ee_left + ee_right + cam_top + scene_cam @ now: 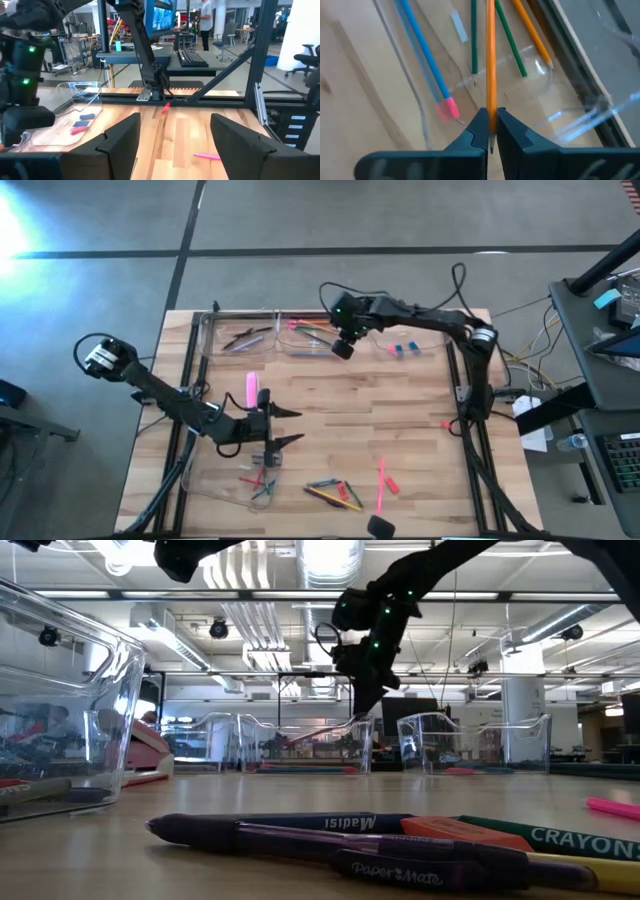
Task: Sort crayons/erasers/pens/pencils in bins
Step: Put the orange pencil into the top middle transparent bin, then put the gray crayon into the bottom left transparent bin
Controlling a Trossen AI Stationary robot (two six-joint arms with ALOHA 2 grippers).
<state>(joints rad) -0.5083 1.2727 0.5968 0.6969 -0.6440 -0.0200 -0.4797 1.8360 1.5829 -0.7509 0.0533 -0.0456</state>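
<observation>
The right gripper [490, 131] pinches a slim orange pencil [490, 60] over a clear, round-cornered bin [312, 338] at the far edge of the wooden table [400, 410], where blue and green sticks lie, possibly pencils. The left gripper [287, 426] stands wide and empty near the front bin [200, 485]

Wooden butcher-block tabletop [400, 415] on grey concrete floor [300, 220]. Black metal frame rails [192, 360] ran along the tabletop's sides. Desk with keyboard [192, 57] and monitor [160, 17] behind; office chair [307, 62] and a standing person [204, 22] farther off. Ceiling ducts [325, 560] overhead.
</observation>
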